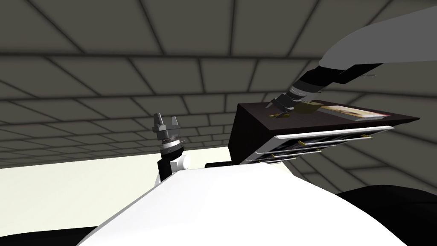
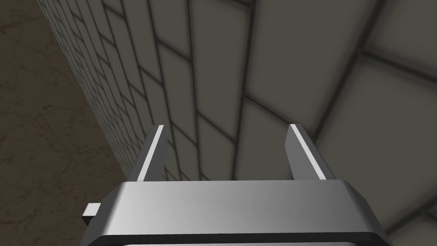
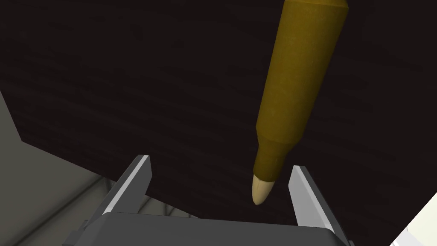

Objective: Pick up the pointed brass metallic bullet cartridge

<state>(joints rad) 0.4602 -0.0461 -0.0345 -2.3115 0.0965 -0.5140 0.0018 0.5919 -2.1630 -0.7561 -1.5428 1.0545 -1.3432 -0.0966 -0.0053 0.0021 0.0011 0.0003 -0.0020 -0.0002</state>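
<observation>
The cartridge (image 3: 298, 85) lies on the dark cabinet (image 3: 128, 85), pale tip between the open right hand's (image 3: 220, 163) fingers, long axis running away from it; the left hand (image 2: 226, 126) is open, well apart.

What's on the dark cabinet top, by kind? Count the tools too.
brass cartridge: 1
flat cream item, book-like: 1
olive item, kind unclear: 1
Tools: 2, the left tool and the right tool, both open
Total: 5
</observation>
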